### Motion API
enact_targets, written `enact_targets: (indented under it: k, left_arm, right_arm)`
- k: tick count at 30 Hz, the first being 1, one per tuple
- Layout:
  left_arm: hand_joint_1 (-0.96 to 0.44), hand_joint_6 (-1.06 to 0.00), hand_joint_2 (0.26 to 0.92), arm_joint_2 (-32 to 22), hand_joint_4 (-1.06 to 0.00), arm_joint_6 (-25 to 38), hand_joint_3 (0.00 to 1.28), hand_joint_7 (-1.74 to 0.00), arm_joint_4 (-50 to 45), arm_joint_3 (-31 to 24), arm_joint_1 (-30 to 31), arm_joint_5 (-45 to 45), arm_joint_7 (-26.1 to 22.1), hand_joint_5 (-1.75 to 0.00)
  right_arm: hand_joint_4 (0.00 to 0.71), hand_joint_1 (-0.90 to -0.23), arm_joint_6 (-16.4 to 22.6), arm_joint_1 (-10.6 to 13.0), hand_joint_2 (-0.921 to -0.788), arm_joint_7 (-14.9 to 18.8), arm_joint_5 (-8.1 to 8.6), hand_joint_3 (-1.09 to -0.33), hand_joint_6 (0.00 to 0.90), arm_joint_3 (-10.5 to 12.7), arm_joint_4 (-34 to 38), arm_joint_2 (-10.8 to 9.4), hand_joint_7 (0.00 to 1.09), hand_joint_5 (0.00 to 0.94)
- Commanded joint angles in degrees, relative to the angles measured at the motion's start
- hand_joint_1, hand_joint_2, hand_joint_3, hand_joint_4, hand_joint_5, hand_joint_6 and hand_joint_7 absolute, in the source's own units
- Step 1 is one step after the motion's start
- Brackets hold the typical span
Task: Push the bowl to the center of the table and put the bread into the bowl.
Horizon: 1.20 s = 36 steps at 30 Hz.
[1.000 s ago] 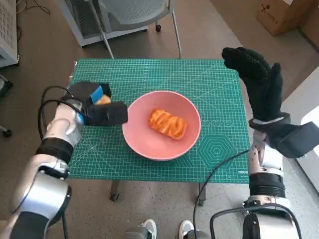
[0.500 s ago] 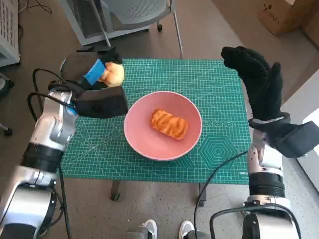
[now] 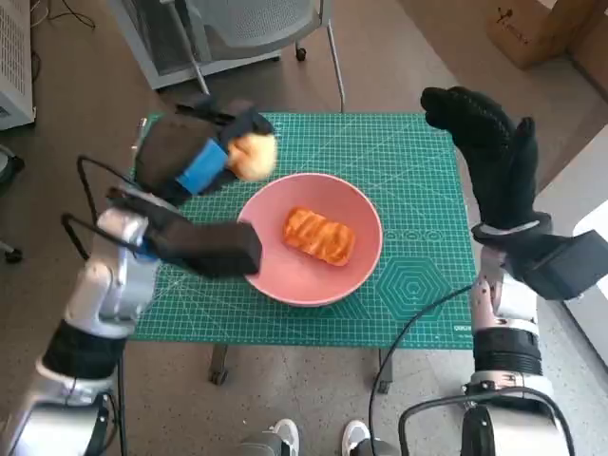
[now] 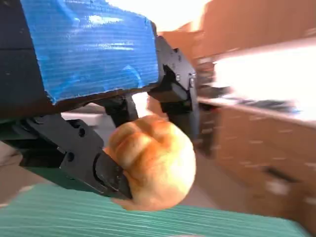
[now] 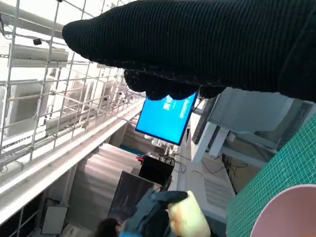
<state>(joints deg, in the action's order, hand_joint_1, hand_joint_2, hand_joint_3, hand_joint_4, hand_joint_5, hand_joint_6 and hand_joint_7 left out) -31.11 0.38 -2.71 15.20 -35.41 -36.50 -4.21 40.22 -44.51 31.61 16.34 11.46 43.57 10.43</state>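
While my left hand (image 3: 204,152) pinches a round bun (image 3: 253,155) above the pink bowl (image 3: 309,237)'s ten o'clock rim, ready to drop it, my right hand (image 3: 489,152) hangs spread, clear.

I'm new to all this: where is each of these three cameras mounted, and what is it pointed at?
Head view: on the robot's head, looking steeply down at the green table; both forearms and hands show.
Left wrist view: behind the left hand, facing its fingers gripping a bread roll.
Right wrist view: behind the right hand, aimed over the table edge into the room.
Shared: the roll and pink bowl in head and right wrist views.
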Motion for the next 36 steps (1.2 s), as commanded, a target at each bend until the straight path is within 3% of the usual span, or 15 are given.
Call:
enact_targets:
  k: [1, 4, 5, 7, 9, 10, 14, 19, 27, 36]
  left_arm:
    - [0.0, -0.74, 0.901, 2.14, -0.8, -2.28, 0.0, -1.09, 0.5, 1.49, 1.41, 1.21, -2.2, -0.99]
    - [0.0, -0.62, 0.914, 3.97, -0.7, -1.86, 0.08, -1.2, 3.27, 2.01, 1.73, 3.25, -4.96, -1.12]
    - [0.02, -0.54, 0.899, 4.36, -0.6, -1.41, 0.08, -1.08, 3.71, 2.04, 1.91, 3.76, -5.98, -0.98]
    - [0.05, -0.46, 0.881, 4.65, -0.49, -0.36, 0.06, -0.58, 3.92, 1.96, 2.31, 4.49, -8.1, -0.45]
    - [-0.01, -0.37, 0.861, 4.62, -0.3, 1.53, 0.03, -0.32, 3.64, 1.84, 2.59, 5.04, -11.07, -0.23]
    - [-0.04, -0.33, 0.852, 4.59, -0.22, 2.57, 0.02, -0.22, 3.33, 1.75, 2.65, 5.17, -12.48, -0.15]
    - [-0.23, -0.27, 0.838, 4.62, -0.08, 4.06, 0.01, -0.07, 2.58, 1.27, 2.74, 5.16, -15.06, -0.03]
    - [-0.36, -0.23, 0.84, 4.19, -0.02, 1.37, 0.0, -0.02, 4.04, 0.02, 2.65, 8.66, -17.27, -0.01]
    - [-0.45, -0.19, 0.86, 3.82, 0.0, 1.41, 0.01, 0.0, 3.05, -3.85, 3.41, 16.06, -21.35, 0.0]
    - [-0.46, -0.19, 0.892, 5.54, 0.0, -2.93, 0.02, -0.01, 2.17, -12.4, 5.3, 26.77, -19.36, 0.0]
  right_arm:
    - [0.272, -0.563, -1.13, 1.01, -0.921, 0.63, 0.23, -0.567, 0.361, -0.47, 0.81, -0.74, 0.01, 0.004]
    - [0.269, -0.566, -1.3, 1.28, -0.921, 0.81, 0.42, -0.566, 0.359, -0.55, 0.5, -0.65, 0.01, 0.002]
    - [0.269, -0.567, -1.35, 1.37, -0.921, 0.84, 0.45, -0.566, 0.358, -0.55, 0.37, -0.63, 0.0, 0.002]
    - [0.268, -0.569, -1.41, 1.55, -0.921, 0.86, 0.47, -0.565, 0.357, -0.56, 0.08, -0.63, 0.0, 0.001]
    - [0.268, -0.57, -1.52, 1.73, -0.921, 0.93, 0.54, -0.564, 0.356, -0.54, -0.25, -0.54, 0.0, 0.001]
    - [0.268, -0.57, -1.56, 1.79, -0.921, 1.0, 0.63, -0.564, 0.356, -0.46, -0.33, -0.43, 0.0, 0.001]
    - [0.267, -0.568, -1.63, 1.99, -0.921, 0.97, 0.7, -0.564, 0.355, -0.42, -0.68, -0.28, 0.0, 0.001]
    - [0.267, -0.572, -1.7, 2.24, -0.921, 0.48, 0.71, -0.564, 0.355, -0.3, -0.96, -0.15, 0.0, 0.001]
    - [0.27, -0.573, -1.9, 2.42, -0.921, -0.1, 0.53, -0.565, 0.362, -0.24, -1.14, -0.07, 0.01, 0.002]
    - [0.272, -0.571, -2.18, 2.88, -0.921, -0.73, 0.18, -0.563, 0.366, -0.42, -2.41, -0.06, 0.01, 0.002]
